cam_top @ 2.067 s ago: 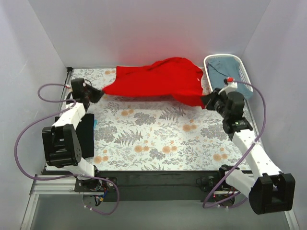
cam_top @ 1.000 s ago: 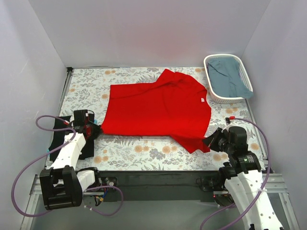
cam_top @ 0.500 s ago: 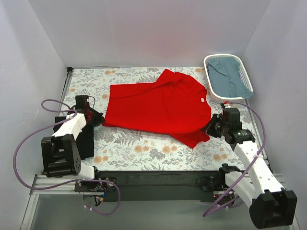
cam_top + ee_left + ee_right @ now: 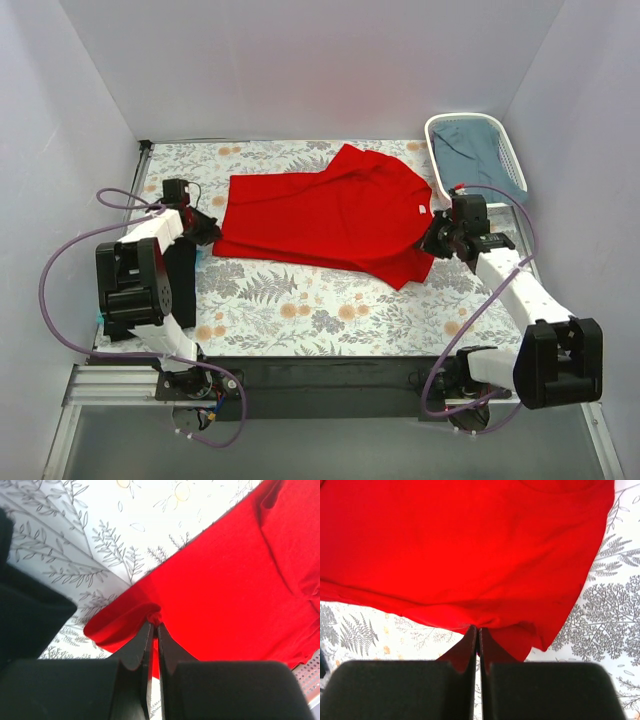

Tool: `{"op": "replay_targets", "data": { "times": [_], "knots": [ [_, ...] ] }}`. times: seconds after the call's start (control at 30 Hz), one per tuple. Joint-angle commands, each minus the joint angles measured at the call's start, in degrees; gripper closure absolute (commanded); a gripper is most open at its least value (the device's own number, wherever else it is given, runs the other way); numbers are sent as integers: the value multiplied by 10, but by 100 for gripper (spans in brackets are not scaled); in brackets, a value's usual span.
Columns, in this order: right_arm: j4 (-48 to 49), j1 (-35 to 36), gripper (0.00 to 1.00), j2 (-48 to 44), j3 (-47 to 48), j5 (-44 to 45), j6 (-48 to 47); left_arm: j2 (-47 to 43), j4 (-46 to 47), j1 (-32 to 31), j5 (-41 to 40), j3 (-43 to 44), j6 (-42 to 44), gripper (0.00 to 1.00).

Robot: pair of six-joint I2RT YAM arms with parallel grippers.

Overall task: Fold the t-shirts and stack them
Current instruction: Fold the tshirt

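From above, the red shirt (image 4: 330, 215) lay spread on the desk (image 4: 330, 300), its long axis running left to right, the neck end toward the basket (image 4: 465, 116). The left tool (image 4: 208, 232) was clenched on its near-left corner and the right tool (image 4: 430, 241) on its near-right corner. The cloth stretched away from both, toward the far side, so a fold would probably carry the near edge that way.

At the left wrist, the jaws stood closed, pinching a bunched red hem.

At the right wrist, the jaws were likewise closed on the hem, with the shirt spread beyond them.
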Motion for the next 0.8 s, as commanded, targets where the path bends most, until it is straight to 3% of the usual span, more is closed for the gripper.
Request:
{"op": "replay_targets", "data": {
  "times": [0.0,0.77],
  "knots": [
    [35,-4,99,23,44,9,-12,14,3,1,3,37,-5,100],
    [56,-26,99,114,96,-1,-23,112,-4,-18,20,147,-13,100]
  ]
}}
